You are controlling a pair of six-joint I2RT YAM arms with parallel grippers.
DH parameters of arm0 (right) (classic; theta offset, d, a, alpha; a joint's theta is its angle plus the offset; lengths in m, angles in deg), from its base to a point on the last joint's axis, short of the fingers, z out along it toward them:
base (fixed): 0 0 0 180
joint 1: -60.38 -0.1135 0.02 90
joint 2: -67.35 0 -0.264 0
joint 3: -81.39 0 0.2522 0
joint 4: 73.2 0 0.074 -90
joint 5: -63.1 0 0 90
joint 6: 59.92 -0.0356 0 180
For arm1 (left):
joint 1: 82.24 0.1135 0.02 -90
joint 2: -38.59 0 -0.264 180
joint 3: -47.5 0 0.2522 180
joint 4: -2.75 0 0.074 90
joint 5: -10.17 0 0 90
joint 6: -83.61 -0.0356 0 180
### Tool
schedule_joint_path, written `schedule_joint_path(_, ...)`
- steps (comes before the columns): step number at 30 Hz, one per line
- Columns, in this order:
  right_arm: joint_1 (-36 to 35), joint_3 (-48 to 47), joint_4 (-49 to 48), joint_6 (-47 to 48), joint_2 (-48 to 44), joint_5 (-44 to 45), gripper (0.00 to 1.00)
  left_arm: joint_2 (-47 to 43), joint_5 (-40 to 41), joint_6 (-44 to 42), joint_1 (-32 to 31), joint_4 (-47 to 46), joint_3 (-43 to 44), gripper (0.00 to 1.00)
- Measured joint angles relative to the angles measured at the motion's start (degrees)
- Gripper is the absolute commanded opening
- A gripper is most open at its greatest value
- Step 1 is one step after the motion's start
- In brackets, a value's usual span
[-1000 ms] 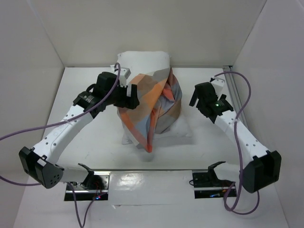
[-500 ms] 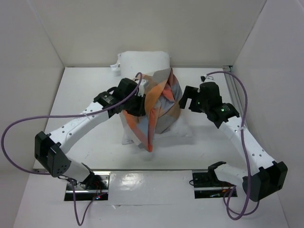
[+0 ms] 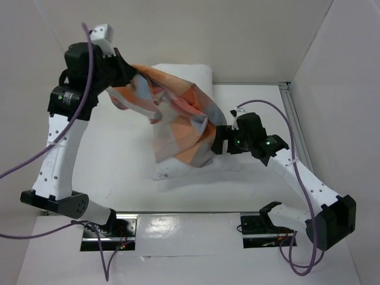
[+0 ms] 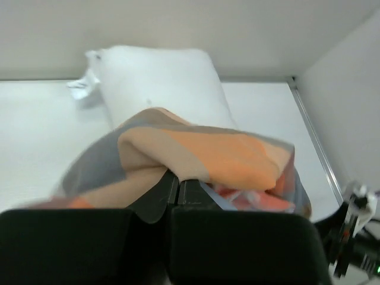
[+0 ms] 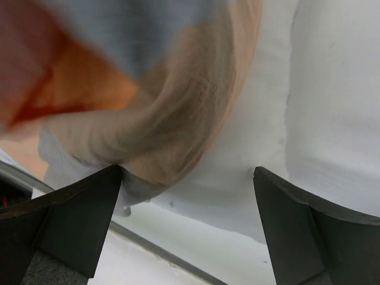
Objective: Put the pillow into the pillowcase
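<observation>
Hoisting the pillowcase point(image 3: 178, 119) high, your left fingers point(image 4: 151, 199) stay clamped on its cloth; your right fingers point(image 5: 65, 219), spread apart, now meet its hanging edge, pillow point(image 3: 184, 74) just beneath, still uncased.

The right pincer point(image 5: 187, 172) stands wide apart, the bunched pillowcase point(image 5: 148, 113) hanging over the white pillow point(image 5: 261, 119).

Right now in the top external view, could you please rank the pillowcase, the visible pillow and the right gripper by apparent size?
1. pillowcase, held up nearer the camera, which may inflate it.
2. pillow, mostly covered, so only its showing parts count.
3. right gripper, clearly smallest.
</observation>
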State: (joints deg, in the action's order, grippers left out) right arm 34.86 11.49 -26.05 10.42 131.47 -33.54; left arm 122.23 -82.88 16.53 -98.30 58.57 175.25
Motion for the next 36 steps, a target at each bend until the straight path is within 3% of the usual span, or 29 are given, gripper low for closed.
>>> schedule_joint_path(9, -9.1, 3.4, -4.3, 0.0, 4.1, 0.2, 1.0, 2.7, 1.7, 6.0, 19.5, 0.9, 5.2, 0.0)
schedule_joint_path(17, -14.6, 1.7, -5.0, -0.5, 2.6, 3.7, 1.0, 7.4, -2.7, 12.5, 36.5, 1.9, 7.7, 0.0)
schedule_joint_path(26, -15.0, -5.3, -5.0, -2.7, -0.4, 12.5, 1.0, 5.8, -6.4, 16.2, 42.1, 0.5, 9.2, 0.0)
schedule_joint_path(31, -14.8, -5.4, -5.2, -4.7, -1.0, 13.4, 1.0, 6.4, -11.9, 17.7, 43.5, -1.3, 16.0, 0.0)
schedule_joint_path(36, -14.4, -6.1, -6.1, -6.5, -0.6, 13.5, 1.0, 6.0, -16.1, 18.1, 43.6, -3.4, 15.8, 0.0)
